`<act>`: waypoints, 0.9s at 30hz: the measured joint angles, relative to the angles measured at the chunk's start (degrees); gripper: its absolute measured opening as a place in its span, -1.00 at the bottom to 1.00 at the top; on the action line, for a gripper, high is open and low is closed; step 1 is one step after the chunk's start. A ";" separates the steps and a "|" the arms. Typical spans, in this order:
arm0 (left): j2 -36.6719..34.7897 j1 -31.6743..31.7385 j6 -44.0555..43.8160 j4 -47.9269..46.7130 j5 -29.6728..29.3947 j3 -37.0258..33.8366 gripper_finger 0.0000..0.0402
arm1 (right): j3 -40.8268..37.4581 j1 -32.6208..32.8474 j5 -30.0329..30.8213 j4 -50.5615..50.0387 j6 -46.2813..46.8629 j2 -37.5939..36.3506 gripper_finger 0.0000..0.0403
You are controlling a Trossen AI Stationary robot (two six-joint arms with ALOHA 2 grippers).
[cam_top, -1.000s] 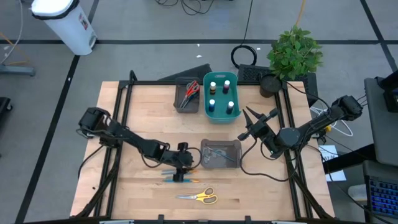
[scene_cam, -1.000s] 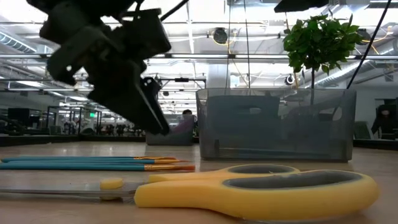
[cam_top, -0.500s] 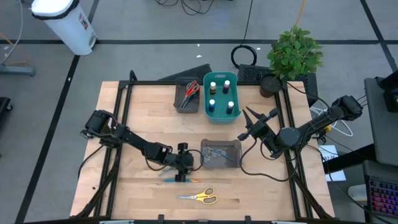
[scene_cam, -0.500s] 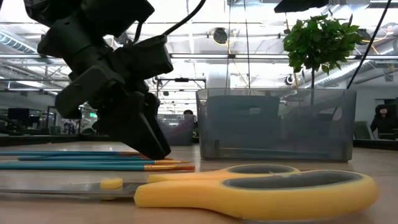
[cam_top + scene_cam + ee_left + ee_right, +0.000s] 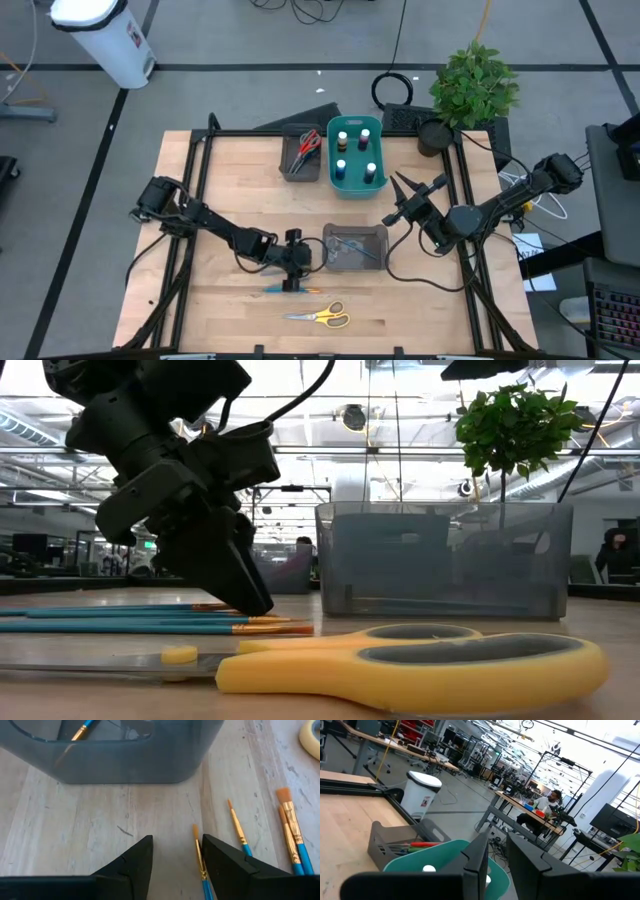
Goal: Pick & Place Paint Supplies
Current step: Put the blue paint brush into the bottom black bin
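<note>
Two dark fingers of the left gripper (image 5: 176,840) stand about half open just above the wood. They hold nothing. One thin blue-handled brush with an orange ferrule and bristle tip (image 5: 200,860) lies right at the inner edge of one finger, so it is barely inside the gap. Three more brushes of the same kind (image 5: 290,830) lie on the board beside it, close together but not in the jaws.

A brush like this looks very light, stiff and narrow, and its round handle is likely to roll or skid sideways when a pad touches it. The safest hold is probably across the middle of the handle, with the brush centred between the pads and away from the soft bristles.

Just beyond the fingers stands a dark grey translucent plastic tray (image 5: 125,765) with at least one brush already inside. Nearer the front edge lie scissors with yellow handles (image 5: 318,316), flat on the pale wooden table (image 5: 230,180).

At the far side a teal plastic bin (image 5: 330,160) holds small paint bottles with white caps (image 5: 351,150). A second grey tray (image 5: 286,165) to its left holds red- and green-handled scissors.

The right gripper (image 5: 412,200) waits raised to the right of the bin, with its fingers a narrow gap apart and nothing between them.

A potted green plant (image 5: 475,85) stands at the far right corner. Beyond the table are a grey floor and an open workshop with benches.
</note>
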 joint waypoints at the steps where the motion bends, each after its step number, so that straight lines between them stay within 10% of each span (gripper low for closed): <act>1: 0.00 -0.04 -0.04 0.02 0.00 0.00 -0.18 | 0.00 0.00 0.00 0.00 0.00 0.00 -0.71; 11: 0.22 -0.96 -2.47 3.67 0.50 -0.11 -0.62 | 0.00 0.00 0.00 0.00 0.02 0.00 -0.71; 27: 2.90 -1.33 -4.42 4.32 -3.22 0.11 -0.59 | 0.00 0.00 0.04 0.00 0.02 0.02 -0.71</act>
